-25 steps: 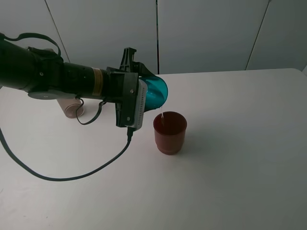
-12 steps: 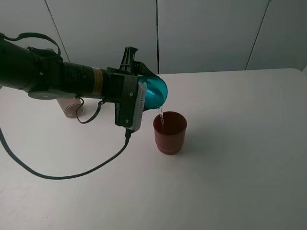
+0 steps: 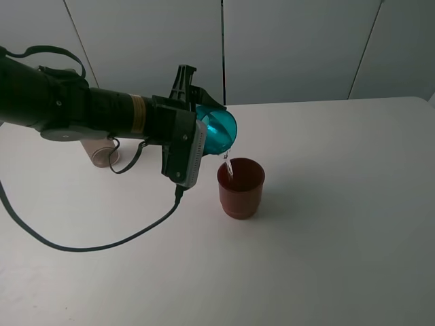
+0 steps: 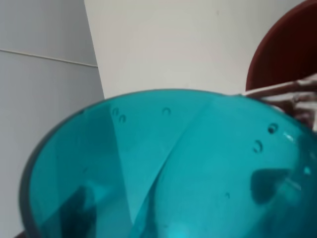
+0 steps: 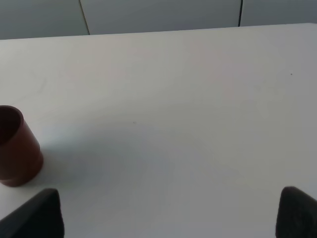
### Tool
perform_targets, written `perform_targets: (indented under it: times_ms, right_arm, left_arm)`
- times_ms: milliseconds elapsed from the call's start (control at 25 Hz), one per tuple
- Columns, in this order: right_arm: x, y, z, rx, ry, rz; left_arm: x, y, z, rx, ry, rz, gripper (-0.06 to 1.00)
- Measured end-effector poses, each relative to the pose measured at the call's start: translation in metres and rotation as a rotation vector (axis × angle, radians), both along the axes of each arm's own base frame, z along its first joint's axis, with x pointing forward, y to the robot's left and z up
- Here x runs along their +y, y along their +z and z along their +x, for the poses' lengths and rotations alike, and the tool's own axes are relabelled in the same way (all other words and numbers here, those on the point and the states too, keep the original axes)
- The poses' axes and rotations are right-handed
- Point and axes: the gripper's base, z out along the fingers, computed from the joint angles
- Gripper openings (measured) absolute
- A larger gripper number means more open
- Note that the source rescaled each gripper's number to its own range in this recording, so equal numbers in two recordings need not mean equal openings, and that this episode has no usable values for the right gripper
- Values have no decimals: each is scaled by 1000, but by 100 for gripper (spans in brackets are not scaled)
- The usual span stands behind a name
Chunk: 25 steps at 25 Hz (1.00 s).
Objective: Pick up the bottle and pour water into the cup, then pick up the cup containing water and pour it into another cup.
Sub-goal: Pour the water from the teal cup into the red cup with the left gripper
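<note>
Now, step in hand: we are on the second pour, the cup (image 3: 219, 130) tipped on its side over another cup (image 3: 240, 187), a thin stream of water (image 3: 228, 166) falling from its lip into the red one.
Left gripper (image 3: 197, 129): its fingers grip the cup; we judge this from the high view, since the cup hangs in the air at the end of the arm, while the wrist view is filled by teal plastic and shows no fingers.
Right gripper: not in the high view; its wrist view shows two dark finger tips (image 5: 34, 218) set wide apart with nothing between them, so we read it as spread and idle.
The cup, contents: nearly emptied, we think; droplets cling to its inner wall (image 4: 257, 146).
Another cup, place: upright near the middle of the worktop (image 3: 340, 224), nearer the far edge than the near one, directly under the teal lip; the water level inside is hidden from us.
Bottle: we cannot pick it out.
Next move: we hold the tilt until the stream stops, then right the cup and set it down clear of the red one.
</note>
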Motion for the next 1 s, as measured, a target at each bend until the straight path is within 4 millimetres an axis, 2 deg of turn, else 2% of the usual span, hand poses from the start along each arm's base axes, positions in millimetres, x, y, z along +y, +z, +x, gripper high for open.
perform_targets:
  times_ms: [520, 1000]
  right_arm:
    - [0, 0, 0, 0, 0, 0]
    - [0, 0, 0, 0, 0, 0]
  left_arm:
    - [0, -6, 2, -7, 4, 8, 1]
    - [-4, -3, 2, -34, -6, -38, 1]
